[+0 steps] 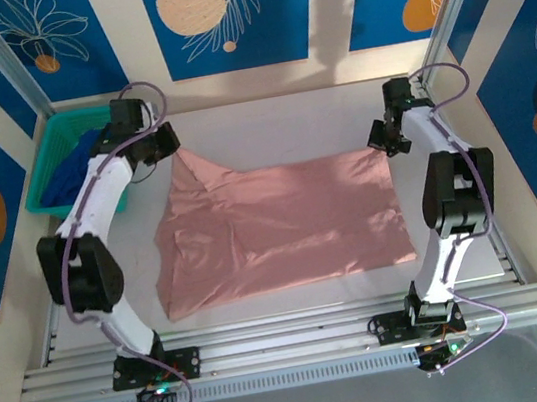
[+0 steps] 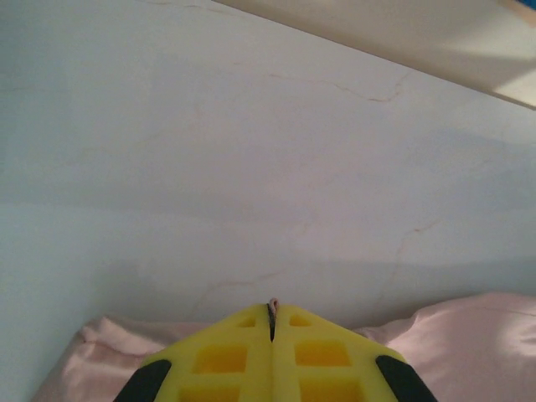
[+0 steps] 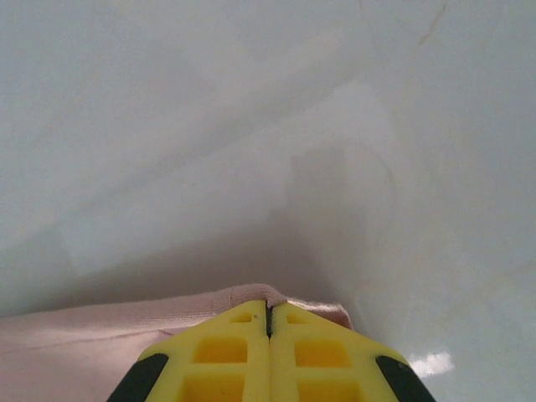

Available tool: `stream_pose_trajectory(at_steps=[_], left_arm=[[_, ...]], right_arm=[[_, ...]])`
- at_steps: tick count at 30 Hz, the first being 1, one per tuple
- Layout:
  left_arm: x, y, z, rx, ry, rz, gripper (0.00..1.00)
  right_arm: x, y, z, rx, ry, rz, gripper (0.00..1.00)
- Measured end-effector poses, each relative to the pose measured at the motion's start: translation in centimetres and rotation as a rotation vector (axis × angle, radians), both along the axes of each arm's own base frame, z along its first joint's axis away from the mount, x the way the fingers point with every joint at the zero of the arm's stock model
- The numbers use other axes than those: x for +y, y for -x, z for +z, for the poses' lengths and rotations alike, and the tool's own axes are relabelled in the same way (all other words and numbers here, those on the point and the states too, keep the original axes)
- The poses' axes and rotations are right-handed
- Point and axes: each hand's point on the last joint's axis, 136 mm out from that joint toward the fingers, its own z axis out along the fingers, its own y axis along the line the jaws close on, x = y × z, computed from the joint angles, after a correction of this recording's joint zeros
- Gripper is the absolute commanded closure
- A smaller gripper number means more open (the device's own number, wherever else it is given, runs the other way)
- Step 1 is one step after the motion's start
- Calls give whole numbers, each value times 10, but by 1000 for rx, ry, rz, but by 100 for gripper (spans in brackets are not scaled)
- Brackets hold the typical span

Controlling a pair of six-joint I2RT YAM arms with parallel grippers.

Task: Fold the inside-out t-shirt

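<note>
Left jaws and right jaws each clamp a far corner of the shirt (image 1: 282, 224), so we can carry both together; the cloth spans between them, trailing behind onto the desk (image 1: 275, 109).

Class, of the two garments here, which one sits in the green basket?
The dark blue garment, bunched in the green basket at far left; the pink t-shirt lies spread on the table.

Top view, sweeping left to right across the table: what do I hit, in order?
Green bin → left gripper → pink t-shirt → right gripper.
</note>
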Motion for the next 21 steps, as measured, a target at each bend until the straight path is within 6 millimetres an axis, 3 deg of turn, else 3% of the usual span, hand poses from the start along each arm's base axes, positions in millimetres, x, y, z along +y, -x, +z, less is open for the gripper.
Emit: stream_pose_trajectory(at_steps=[3,8,21], left_arm=[[4,24,10,-5,13,11,100],[8,58,6,45,22,21,100],[24,131,-7,160,9,28,100]], right_arm=[[0,14,1,3,3,4,96],[-3,32,-6,24,4,-5,95],[-12,47,-20,70,50,-12,94]])
